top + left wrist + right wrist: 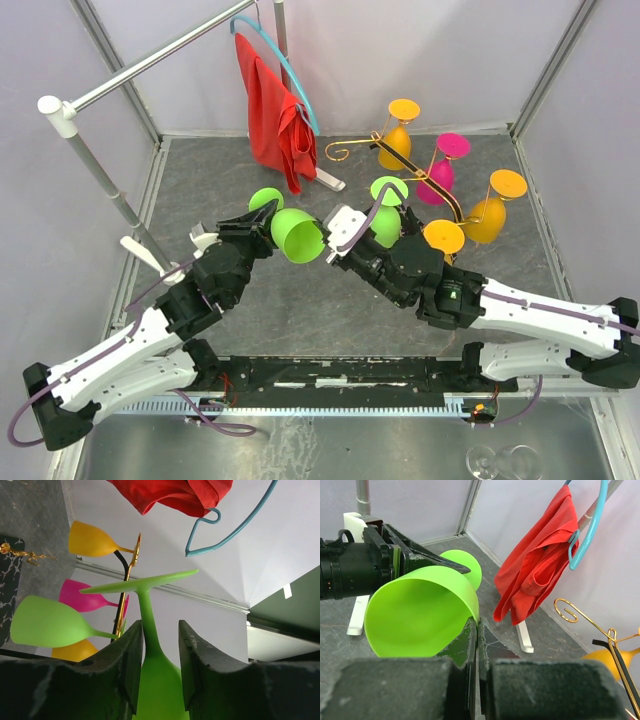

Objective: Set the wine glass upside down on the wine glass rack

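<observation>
A lime green wine glass (297, 235) lies nearly level above the table between my two arms, its foot (265, 199) towards the back left. My left gripper (258, 224) is still part open around it where the stem meets the bowl (155, 680); the left wrist view shows my fingers (125, 660) on either side of it. My right gripper (335, 233) is shut on the rim of the bowl (420, 610), pinching its wall. The gold wine glass rack (420, 178) stands at the back right, with several orange, pink and green glasses hanging upside down on it.
A blue hanger with red cloth (277, 115) hangs from a metal rail (150, 60) at the back left. The rail's white foot (330, 181) lies on the table beside the cloth. The rack's black marbled base (7, 580) shows in the left wrist view. Clear glasses (500, 462) lie below the table's near edge.
</observation>
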